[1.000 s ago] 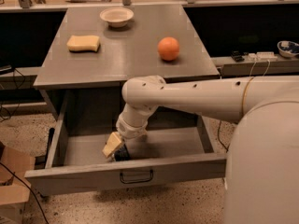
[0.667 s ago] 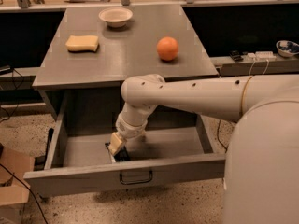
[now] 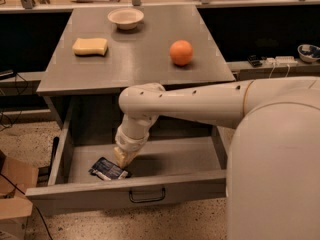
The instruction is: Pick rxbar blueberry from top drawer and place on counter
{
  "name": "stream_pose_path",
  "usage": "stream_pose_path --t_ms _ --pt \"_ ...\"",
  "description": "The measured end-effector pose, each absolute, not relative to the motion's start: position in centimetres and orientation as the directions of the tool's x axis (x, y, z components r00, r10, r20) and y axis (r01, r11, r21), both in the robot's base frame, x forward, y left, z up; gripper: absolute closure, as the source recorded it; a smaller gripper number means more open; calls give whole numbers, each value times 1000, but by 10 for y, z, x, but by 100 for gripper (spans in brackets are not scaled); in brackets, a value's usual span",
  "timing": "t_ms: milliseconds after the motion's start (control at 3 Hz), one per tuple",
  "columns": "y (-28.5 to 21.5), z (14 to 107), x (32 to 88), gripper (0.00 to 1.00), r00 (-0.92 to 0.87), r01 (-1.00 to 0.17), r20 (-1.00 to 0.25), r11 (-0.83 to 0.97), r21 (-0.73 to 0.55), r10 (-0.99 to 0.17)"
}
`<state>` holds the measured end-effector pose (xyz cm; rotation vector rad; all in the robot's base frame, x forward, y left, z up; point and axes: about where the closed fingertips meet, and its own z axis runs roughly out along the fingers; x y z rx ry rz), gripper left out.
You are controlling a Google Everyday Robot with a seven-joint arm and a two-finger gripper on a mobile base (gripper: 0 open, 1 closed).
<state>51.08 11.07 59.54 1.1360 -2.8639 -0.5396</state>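
Observation:
The top drawer [image 3: 150, 189] stands pulled open below the counter [image 3: 135, 59]. The rxbar blueberry [image 3: 106, 170], a dark navy wrapper with pale ends, lies flat on the drawer floor near the front left. My gripper [image 3: 121, 158] reaches down into the drawer from the white arm. Its tip hangs just above and to the right of the bar, at the bar's right end. I cannot tell whether it touches the bar.
On the counter sit a yellow sponge [image 3: 90, 46] at the left, a white bowl [image 3: 125, 18] at the back, and an orange [image 3: 181, 52] at the right. A cardboard box [image 3: 15, 194] stands on the floor at the left. My white body fills the right side.
My gripper has moved slightly left and lower in the drawer, closer to its front. The dark bar now shows beside its tip.

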Motion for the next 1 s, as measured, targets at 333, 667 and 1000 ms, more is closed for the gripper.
stream_pose_path --t_ms 333,667,1000 --pt "116 598 508 100 -731 -668 -108 672 320 -674" --pt "116 598 508 81 -731 -668 -108 672 320 -674" --pt "107 634 518 58 -690 -722 -201 637 270 -696"
